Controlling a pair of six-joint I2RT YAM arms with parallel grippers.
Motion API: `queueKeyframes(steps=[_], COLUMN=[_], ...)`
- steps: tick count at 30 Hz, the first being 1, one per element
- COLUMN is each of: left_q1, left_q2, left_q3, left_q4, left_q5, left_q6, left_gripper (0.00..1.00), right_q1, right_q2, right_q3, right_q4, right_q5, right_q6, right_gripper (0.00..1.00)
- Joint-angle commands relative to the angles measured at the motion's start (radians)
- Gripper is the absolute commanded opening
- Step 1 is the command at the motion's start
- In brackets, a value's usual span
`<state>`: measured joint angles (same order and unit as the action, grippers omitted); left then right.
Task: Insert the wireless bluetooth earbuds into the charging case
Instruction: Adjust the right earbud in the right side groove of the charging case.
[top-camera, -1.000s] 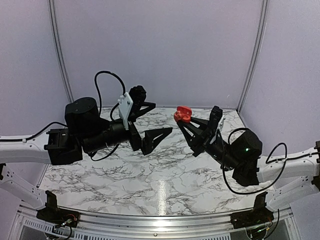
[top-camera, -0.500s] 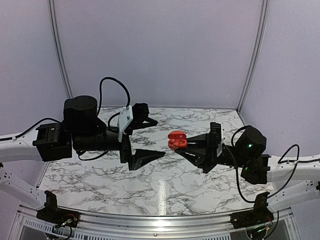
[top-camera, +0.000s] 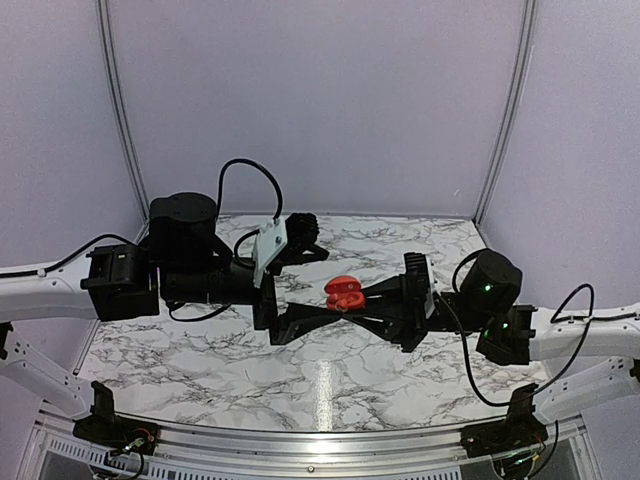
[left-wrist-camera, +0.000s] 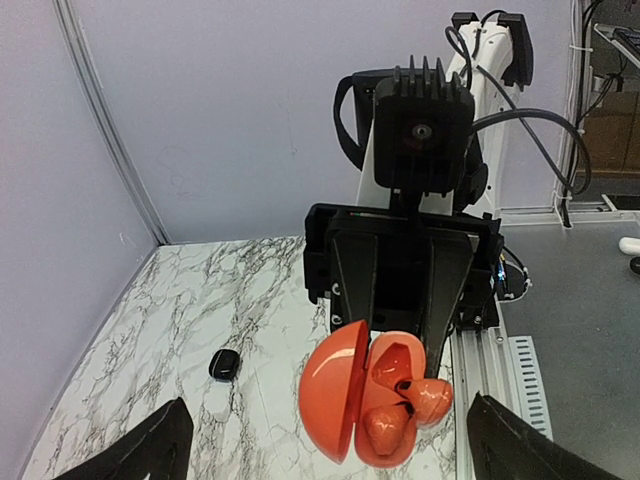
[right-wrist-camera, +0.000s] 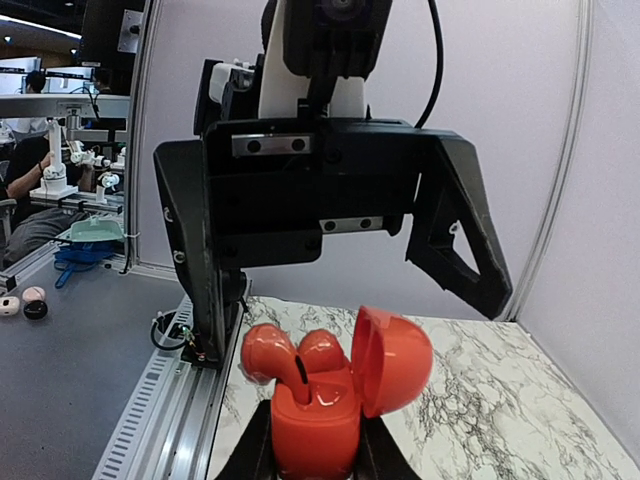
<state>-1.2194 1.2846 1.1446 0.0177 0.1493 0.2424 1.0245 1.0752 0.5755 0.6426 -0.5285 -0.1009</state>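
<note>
Mid-air, right end effector (top-camera: 356, 300) clamps red case (top-camera: 343, 291); left end effector (top-camera: 330, 283) agape.

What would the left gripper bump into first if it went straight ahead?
Probably the open red case, held in the air by the right gripper. It sits straight ahead of the open left gripper, though depth is unclear.

Both arms pair white links (top-camera: 40, 292) with black cylindrical joint housings (top-camera: 183, 222), black cables (top-camera: 250, 172) looping over them. The left gripper (top-camera: 328, 284) has triangular black jaws and a white bracket (top-camera: 268, 250); a green light (top-camera: 487, 288) marks the right wrist.
</note>
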Motion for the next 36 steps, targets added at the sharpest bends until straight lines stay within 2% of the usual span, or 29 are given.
queueKeyframes(steps=[1, 36], left_q1=[-0.008, -0.009], left_q2=[0.007, 0.055], left_q3=[0.035, 0.022], left_q4=[-0.009, 0.128], left_q5=[-0.017, -0.278], left_q6=[-0.005, -0.07], left_gripper=[0.99, 0.99], right_q1=[-0.005, 0.03], right_q2=[0.01, 0.04], right_q3=[0.046, 0.1], right_q4=[-0.001, -0.019], right_q5=[-0.018, -0.029], right_q6=[0.001, -0.007], right_gripper=[0.0, 0.0])
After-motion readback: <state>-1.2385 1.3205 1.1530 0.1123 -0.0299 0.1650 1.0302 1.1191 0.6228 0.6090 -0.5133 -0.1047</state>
